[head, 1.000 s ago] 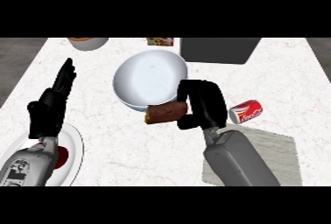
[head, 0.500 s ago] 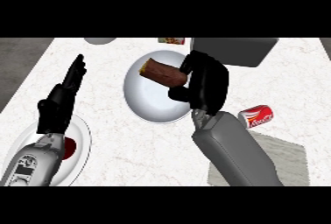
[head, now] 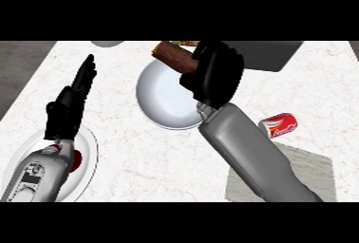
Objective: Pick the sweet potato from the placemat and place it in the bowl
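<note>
My right hand (head: 214, 76) is curled round the brown sweet potato (head: 172, 54), holding it above the far rim of the white bowl (head: 163, 97). Only the potato's left end shows past the fingers. The grey placemat (head: 308, 171) lies at the lower right, partly under my right forearm. My left hand (head: 70, 102) stands open with fingers up at the left, over the counter.
A red can (head: 279, 126) lies on its side between the bowl and the placemat. A white plate (head: 84, 156) with something red on it sits under my left forearm. A grey box (head: 270, 53) and small items stand along the far edge.
My right hand has carried the sweet potato further away, from over the bowl's middle to over its far rim. The left hand has stayed as it was.
</note>
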### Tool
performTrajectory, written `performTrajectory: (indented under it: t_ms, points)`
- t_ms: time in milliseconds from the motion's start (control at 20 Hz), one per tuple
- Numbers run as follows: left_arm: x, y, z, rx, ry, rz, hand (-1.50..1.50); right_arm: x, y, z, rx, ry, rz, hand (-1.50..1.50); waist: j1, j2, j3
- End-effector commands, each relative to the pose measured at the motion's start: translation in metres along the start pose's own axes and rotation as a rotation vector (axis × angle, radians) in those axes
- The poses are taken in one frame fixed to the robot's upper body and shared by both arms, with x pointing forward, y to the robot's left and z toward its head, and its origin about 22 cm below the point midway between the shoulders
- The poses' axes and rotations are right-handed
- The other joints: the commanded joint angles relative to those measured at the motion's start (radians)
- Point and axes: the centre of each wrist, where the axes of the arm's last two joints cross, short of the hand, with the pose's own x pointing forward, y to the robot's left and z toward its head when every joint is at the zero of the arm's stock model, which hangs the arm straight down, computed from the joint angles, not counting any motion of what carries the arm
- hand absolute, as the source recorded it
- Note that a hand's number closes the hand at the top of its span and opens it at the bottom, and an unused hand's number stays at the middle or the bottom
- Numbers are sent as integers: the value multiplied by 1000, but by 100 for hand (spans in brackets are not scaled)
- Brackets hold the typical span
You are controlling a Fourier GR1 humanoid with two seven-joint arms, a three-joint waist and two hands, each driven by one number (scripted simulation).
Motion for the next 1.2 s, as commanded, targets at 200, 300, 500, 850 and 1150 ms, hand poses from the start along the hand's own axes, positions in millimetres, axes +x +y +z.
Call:
performTrajectory:
  t_ms: [200,300,500,850,1150]
  points:
    - [-4,0,2,20,25,3,0,-12,36,-3,-131,245,196,150,-32,0,2]
    - [-9,6,4,3,20,-5,0,-12,38,-8,-151,257,225,150,-36,-2,2]
    - [-4,4,2,46,11,1,0,-34,55,-11,-157,289,301,150,-50,-1,4]
    - [-5,6,2,38,5,1,0,-79,68,-16,-58,463,180,-150,-38,13,7]
    - [-6,8,1,41,14,3,0,-97,76,-10,-58,403,-29,-150,-38,13,8]
